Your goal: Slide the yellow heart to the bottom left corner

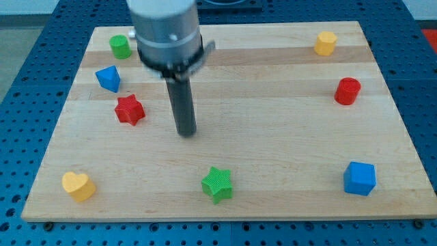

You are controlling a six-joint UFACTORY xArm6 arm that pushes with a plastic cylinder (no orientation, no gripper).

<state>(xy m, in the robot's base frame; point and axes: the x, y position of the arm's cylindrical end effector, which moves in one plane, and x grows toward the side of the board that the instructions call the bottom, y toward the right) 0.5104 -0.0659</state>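
The yellow heart (78, 185) lies near the board's bottom left corner, a little in from the left and bottom edges. My tip (186, 132) is down on the board left of the middle. It is well up and to the right of the heart and touches no block. The red star (130, 109) is the nearest block, to the tip's left.
On the wooden board (273, 109): a green cylinder (121, 46) and a blue block (108, 78) at the upper left, a green star (218, 184) at the bottom middle, a blue cube (359, 178) at the lower right, a red cylinder (347, 91) and a yellow block (326, 43) at the right.
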